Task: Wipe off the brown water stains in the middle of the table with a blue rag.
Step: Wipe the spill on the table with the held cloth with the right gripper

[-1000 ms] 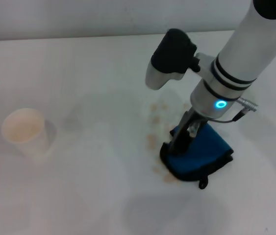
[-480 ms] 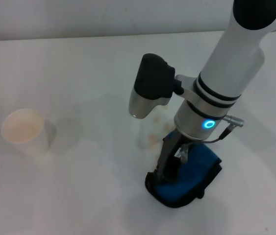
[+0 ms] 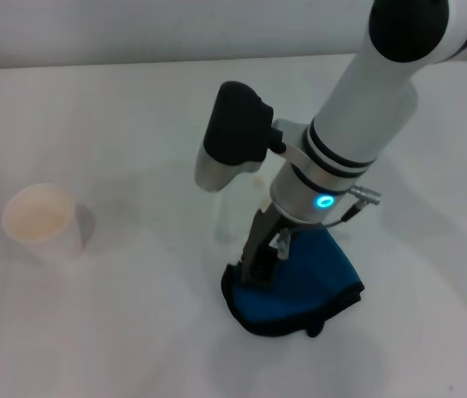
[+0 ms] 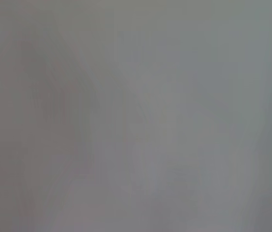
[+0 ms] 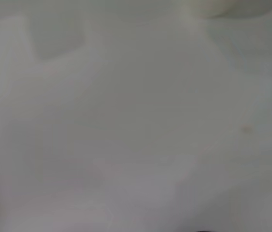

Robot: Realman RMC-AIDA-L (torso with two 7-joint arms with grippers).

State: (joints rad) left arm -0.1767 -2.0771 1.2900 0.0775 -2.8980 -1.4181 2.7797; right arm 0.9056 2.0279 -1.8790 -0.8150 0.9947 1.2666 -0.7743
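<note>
**Right tool pressing blue rag onto tabletop, mid-table**

From the head cam I've got the right arm reaching in from the upper right, wrist ring lit cyan, w/ the right tool (image 3: 260,264) pointing down into the blue rag (image 3: 299,290). The tool's fingers (image 3: 254,253) look clenched on the rag's left part, pinching a fold of cloth & holding it against the tabletop (image 3: 117,332). The rag is crumpled, black trim running along its front edge, small black loop tab sticking out at the front right. It sits a bit right of centre, nearer my edge of the table than the far one.

Brown water stains (image 3: 260,181): I only make out a faint tan trace just behind the rag, next to the wrist-cam housing; most of that area is hidden by the arm, so can't say how much is there.

White paper cup (image 3: 44,222), beige inside, stands upright at far left, well apart from rag & arm.

Left arm: not in the head view. Left wrist cam gives only a blank pale surface, no tool visible. Right wrist cam shows plain white surface too, w/ a curved pale rim at one edge, prob. the cup but too blurry to be sure.
</note>
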